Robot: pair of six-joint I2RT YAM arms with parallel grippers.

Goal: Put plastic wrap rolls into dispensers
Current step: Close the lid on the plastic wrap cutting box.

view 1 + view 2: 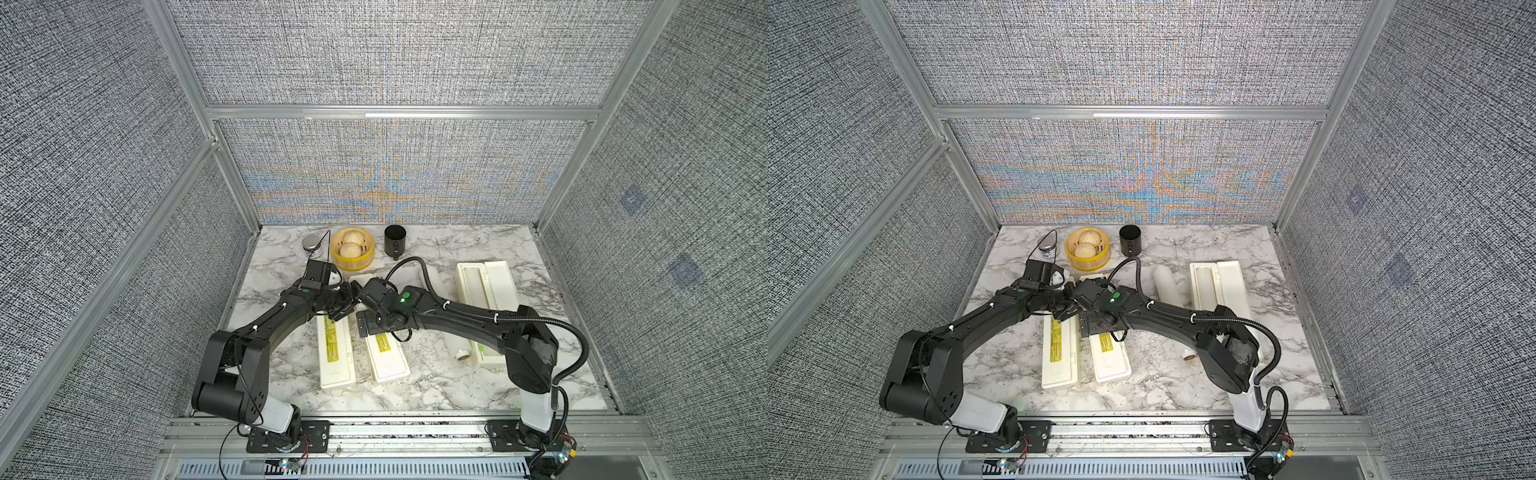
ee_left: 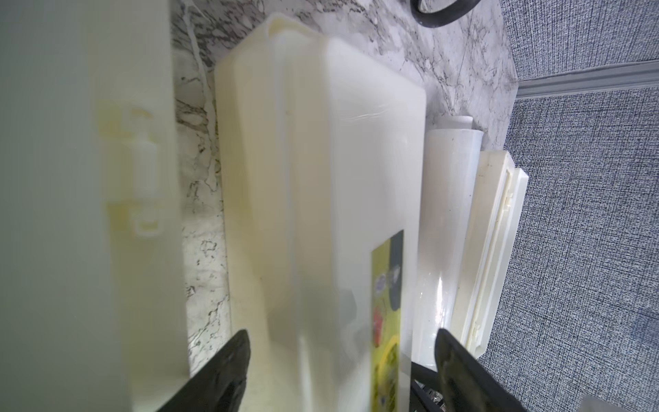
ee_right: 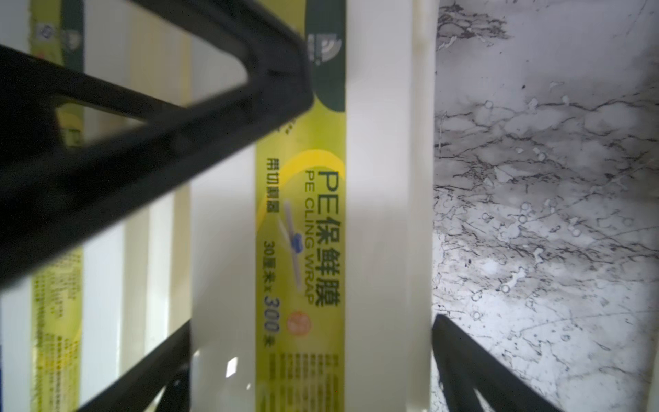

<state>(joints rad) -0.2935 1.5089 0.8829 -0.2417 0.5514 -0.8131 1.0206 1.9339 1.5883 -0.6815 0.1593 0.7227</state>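
The right gripper (image 3: 313,319) is spread wide, its fingers (image 3: 463,356) flanking the labelled middle dispenser (image 3: 378,214), which runs lengthwise between them. The left gripper (image 2: 341,331) hangs over the same box, jaws apart, pinching nothing. A loose plastic wrap roll (image 2: 449,214) lies outside both grippers' jaws, between that box and the open dispenser (image 2: 499,232).

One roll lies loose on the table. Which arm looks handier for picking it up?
Right, probably. The loose roll lies on that arm's side, beside the middle dispenser which the right gripper straddles, open; the left gripper must cross it.
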